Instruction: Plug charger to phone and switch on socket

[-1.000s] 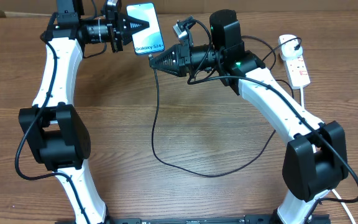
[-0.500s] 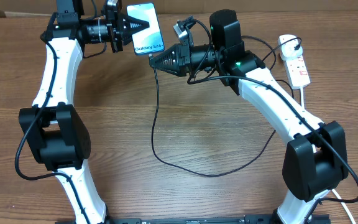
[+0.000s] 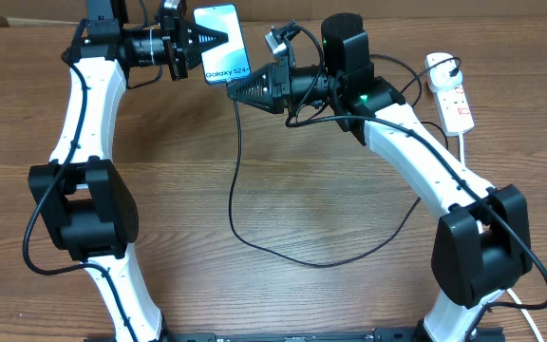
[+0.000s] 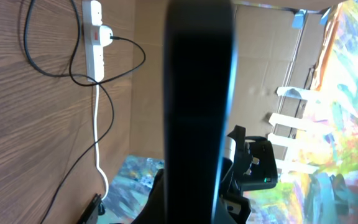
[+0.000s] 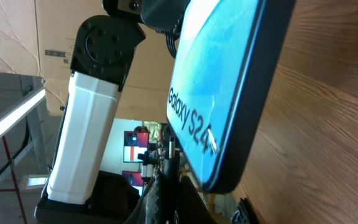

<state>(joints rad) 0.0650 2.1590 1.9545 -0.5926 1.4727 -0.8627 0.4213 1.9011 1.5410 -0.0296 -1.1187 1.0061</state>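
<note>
As the left gripper (image 3: 222, 38) pinched the phone (image 3: 231, 66) screen-up at the far side of the table (image 3: 179, 190), the right gripper (image 3: 234, 93) was closed on the charger (image 3: 240, 133) near its tip. The tip was just beside the phone's lettered end (whether it was seated could not be told). From there the charger looped across the wood to the socket (image 3: 454, 95) at far right.

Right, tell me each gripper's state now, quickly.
Left gripper: closed, holding the phone by its edge.
Right gripper: closed, holding the charger at its connector end.
</note>
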